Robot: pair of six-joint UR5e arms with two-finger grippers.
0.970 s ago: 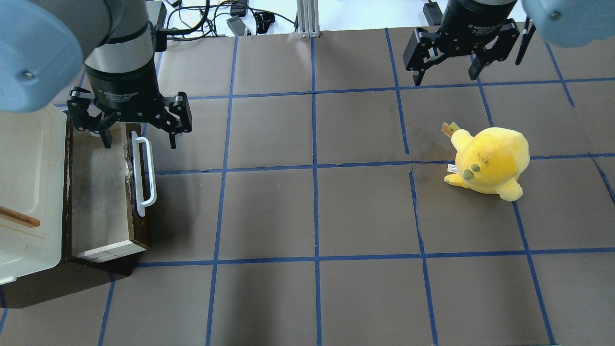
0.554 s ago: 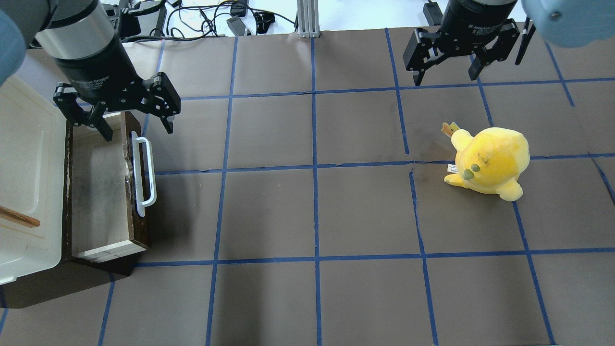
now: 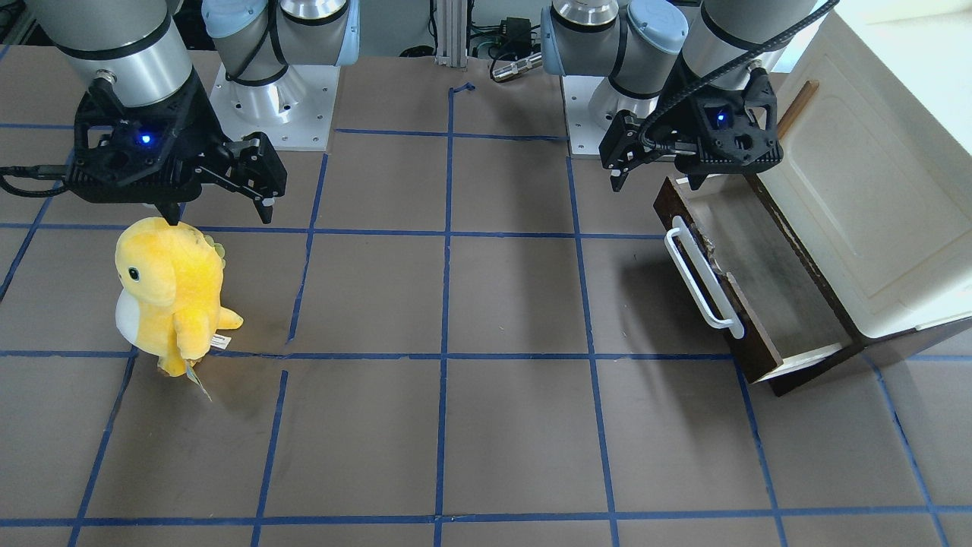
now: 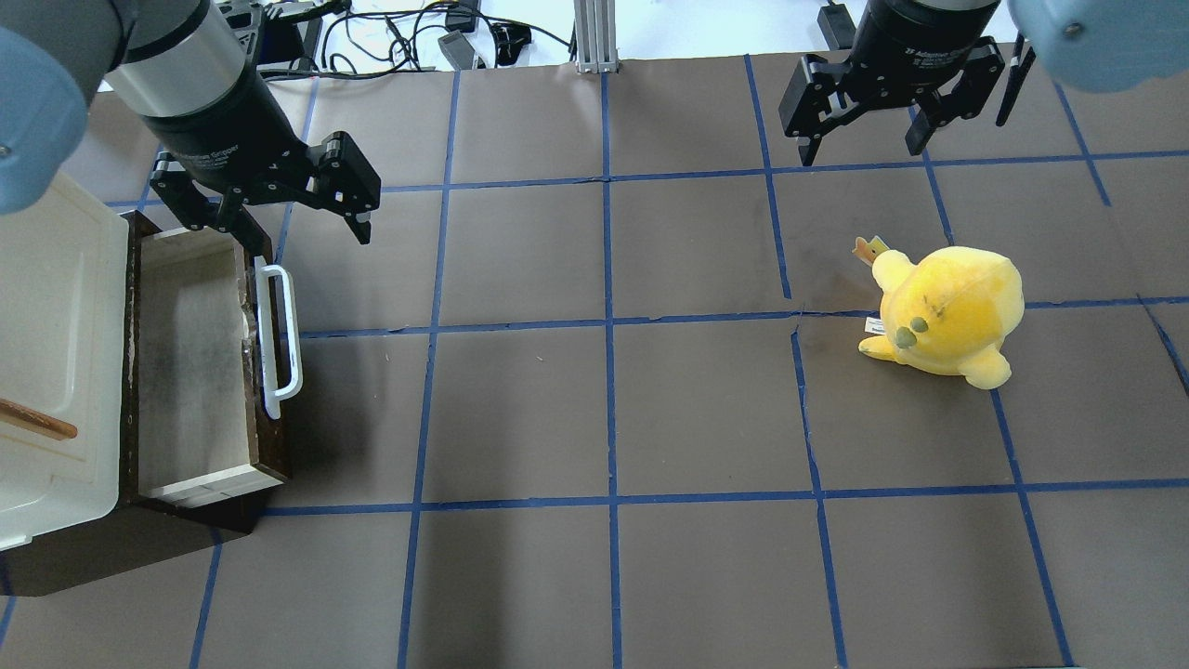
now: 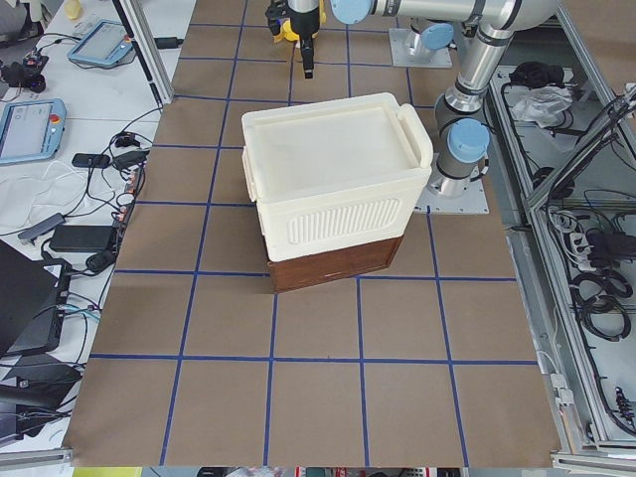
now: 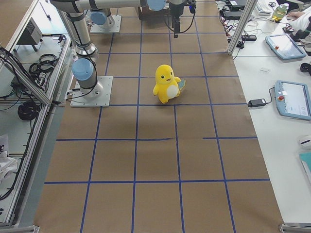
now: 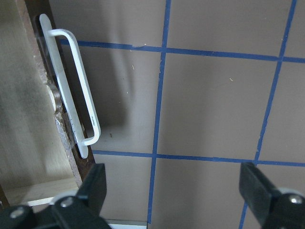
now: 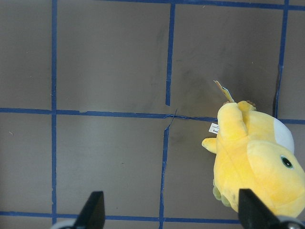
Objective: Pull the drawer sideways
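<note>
Drawer (image 4: 200,362): dark wood with a pale interior, at the robot's left edge of the tabletop (image 4: 604,418). It stands well out of the brown base beneath the cream box (image 4: 56,372), with its front facing the open middle of the tabletop. The white bar handle (image 7: 83,88) runs along the front and shows a clear gap behind it. The left gripper (image 4: 311,237) hovers over the far end of the front with its fingers spread, grasping nothing and apparently clear of the handle. The right gripper (image 4: 864,153) is likewise spread and empty, well apart from the drawer, near the plush (image 4: 947,316). Assessment: the drawer is rigid and probably of moderate weight, and it will slide rather than lift. The front edge beside the handle looks chipped, so the wood should not be pinched. The best hold is at mid-length of the bar, one finger behind it, pulling square to the front. An off-centre pull may skew the drawer and jam it. The bar looks smooth, so a grip may slip along it, and the base may drag with the drawer.
</note>
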